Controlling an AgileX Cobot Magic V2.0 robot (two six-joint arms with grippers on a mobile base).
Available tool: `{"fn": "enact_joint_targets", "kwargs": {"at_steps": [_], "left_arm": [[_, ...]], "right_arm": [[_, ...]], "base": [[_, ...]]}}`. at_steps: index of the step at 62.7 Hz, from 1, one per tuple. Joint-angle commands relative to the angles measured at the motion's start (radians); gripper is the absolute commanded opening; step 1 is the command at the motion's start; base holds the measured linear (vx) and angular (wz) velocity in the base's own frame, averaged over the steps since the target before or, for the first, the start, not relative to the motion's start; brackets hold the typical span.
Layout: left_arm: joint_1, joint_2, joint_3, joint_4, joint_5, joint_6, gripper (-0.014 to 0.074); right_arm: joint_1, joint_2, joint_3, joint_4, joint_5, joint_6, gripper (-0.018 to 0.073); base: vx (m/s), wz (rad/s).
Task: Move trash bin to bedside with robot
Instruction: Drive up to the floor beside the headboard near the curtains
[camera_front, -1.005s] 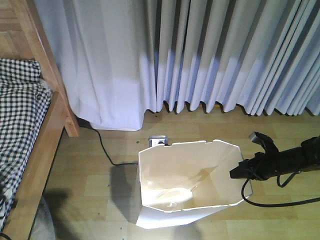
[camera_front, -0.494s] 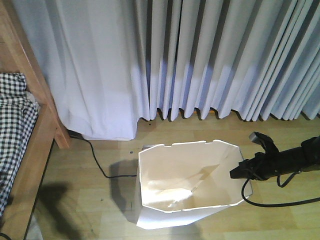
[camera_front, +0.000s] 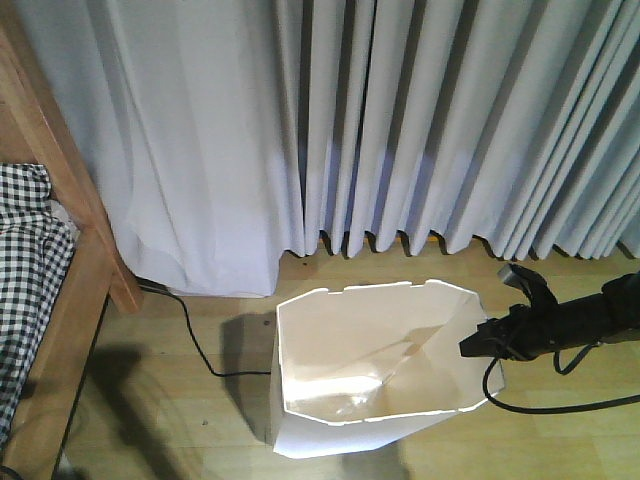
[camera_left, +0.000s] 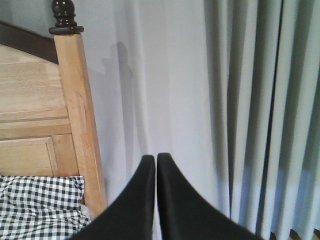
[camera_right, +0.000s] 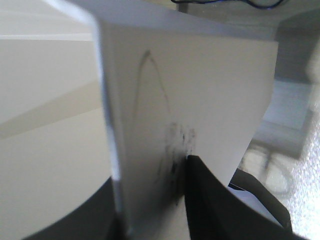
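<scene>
- Pale grey pleated curtains (camera_front: 400, 120) are filling the whole back of the scene, hanging down to the light wooden floor (camera_front: 560, 450).
- The bed with the light brown wooden frame (camera_front: 70, 320) and black-and-white checked bedding (camera_front: 25, 250) is sitting at the left edge.
- The tall white thin-walled plastic trash bin (camera_front: 330, 435) is held tilted above the floor in front of the curtains. It's apart from the bed, with bare floor between them.
- The slim black right arm is reaching in from the right, and its right end effector (camera_front: 475, 345) is pinching the bin's right wall at the rim. The wrist view shows one finger on each side of the plastic.
- The left end effector (camera_left: 152, 170) is hanging in the air with its fingers pressed together, gripping nothing and pointing at the curtain by the bedpost.
- A loose black cable (camera_front: 195, 345) is lying on the floor between bin and bed.
- My worry: it's only gripping one flimsy wall up high, so the plastic could be flexing out of the pinch, or the bin could be tipping further instead of hanging steady. That floor cable looks like it's waiting to snag my base too.
</scene>
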Motion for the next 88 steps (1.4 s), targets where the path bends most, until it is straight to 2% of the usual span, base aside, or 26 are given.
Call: {"fn": "enact_joint_targets", "kwargs": {"at_steps": [1,88], "left_arm": [[0.001,-0.008,0.012,-0.009,-0.074,-0.014,-0.0006],[0.001,-0.008,0.012,-0.009,-0.074,-0.014,-0.0006]], "right_arm": [[-0.004,-0.073,-0.004,0.048,0.261,-0.004,-0.0003],[-0.004,-0.073,-0.004,0.048,0.261,-0.004,-0.0003]], "base": [[0.11,0.07],[0.06,0.02]]}}
